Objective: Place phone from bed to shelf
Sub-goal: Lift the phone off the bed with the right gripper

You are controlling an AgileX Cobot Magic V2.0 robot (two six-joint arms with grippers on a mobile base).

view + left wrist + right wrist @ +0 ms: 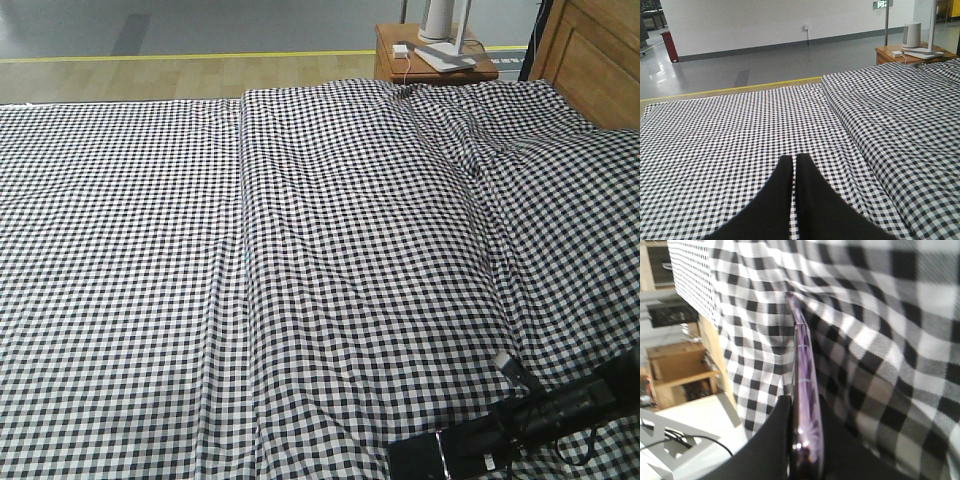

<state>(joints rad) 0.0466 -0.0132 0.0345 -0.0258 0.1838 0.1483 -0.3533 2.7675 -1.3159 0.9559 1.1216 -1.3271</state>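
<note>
The bed [300, 250], under black-and-white check sheet, fills the front view. At its near right corner my right gripper [458, 450] is shut on the phone [412, 458], a dark slab sticking out to the left just over the sheet. In the right wrist view the phone [802, 355] stands edge-on with a pinkish-purple rim, and the right gripper [804, 400] clamps it from both sides. My left gripper [794, 159] is shut with nothing in it, held level well above the bed [740, 130]. A blurred light wooden unit [680, 367] with an open tier may be the shelf.
A small brown nightstand [480, 68] with a white lamp base and a charger stands beyond the bed's far right; the nightstand [890, 52] also shows in the left wrist view. The wooden headboard [600, 55] runs along the right. Grey floor [765, 65] lies behind.
</note>
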